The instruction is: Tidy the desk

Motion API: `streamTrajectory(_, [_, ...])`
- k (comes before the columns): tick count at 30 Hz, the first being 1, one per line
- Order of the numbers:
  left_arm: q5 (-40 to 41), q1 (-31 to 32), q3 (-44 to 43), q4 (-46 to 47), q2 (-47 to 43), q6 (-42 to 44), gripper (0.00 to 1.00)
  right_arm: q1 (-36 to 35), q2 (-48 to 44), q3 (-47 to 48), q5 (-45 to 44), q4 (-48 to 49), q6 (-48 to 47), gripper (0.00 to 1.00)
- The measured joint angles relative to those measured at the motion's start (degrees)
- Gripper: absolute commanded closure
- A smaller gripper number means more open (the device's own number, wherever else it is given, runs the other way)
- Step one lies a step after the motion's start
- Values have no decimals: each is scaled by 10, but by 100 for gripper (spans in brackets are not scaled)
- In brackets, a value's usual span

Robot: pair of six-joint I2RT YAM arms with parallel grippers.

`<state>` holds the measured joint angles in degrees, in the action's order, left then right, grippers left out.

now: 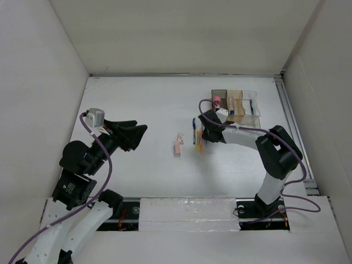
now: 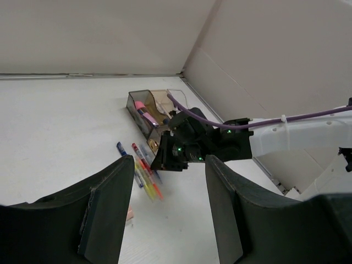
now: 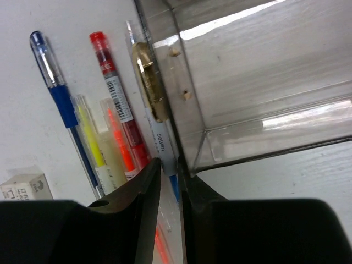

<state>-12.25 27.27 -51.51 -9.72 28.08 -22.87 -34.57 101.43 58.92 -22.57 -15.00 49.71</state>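
The white desk (image 1: 137,104) carries a row of pens at centre right. In the right wrist view they lie side by side: a blue pen (image 3: 58,88), a yellow highlighter (image 3: 91,137), an orange highlighter (image 3: 118,146), a red pen (image 3: 115,93) and a clear pen with a white label (image 3: 162,140). My right gripper (image 3: 169,170) is slightly open around the clear pen, right beside the wall of the clear tray (image 3: 247,93). In the top view it (image 1: 201,142) sits over the pens (image 1: 196,137). My left gripper (image 1: 140,135) hangs open and empty above the desk's left half.
The clear compartmented tray (image 1: 236,104) stands at the back right and holds a pink item and other small things. A pink and white eraser (image 1: 178,146) lies left of the pens. A metal rail (image 1: 291,126) runs along the right edge. White walls surround the desk.
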Motion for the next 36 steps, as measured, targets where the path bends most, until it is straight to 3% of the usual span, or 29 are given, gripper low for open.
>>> streamTrajectory(10, [-3, 0, 0, 0, 0, 0, 50, -19, 4, 3, -11, 2, 17, 74])
streamTrajectory(18, [-5, 0, 0, 0, -1, 1, 49, -19, 9, 3, -21, 13, 19, 96])
streamTrajectory(23, [-6, 0, 0, 0, -2, 1, 49, -20, 1, -3, -25, 12, 21, 99])
streamTrajectory(32, [-8, 0, 0, 0, -3, 1, 50, -56, -149, -16, -11, -4, -20, 99])
streamTrajectory(36, [-8, 0, 0, 0, -3, 1, 50, -11, -222, 6, 9, -3, -49, 99])
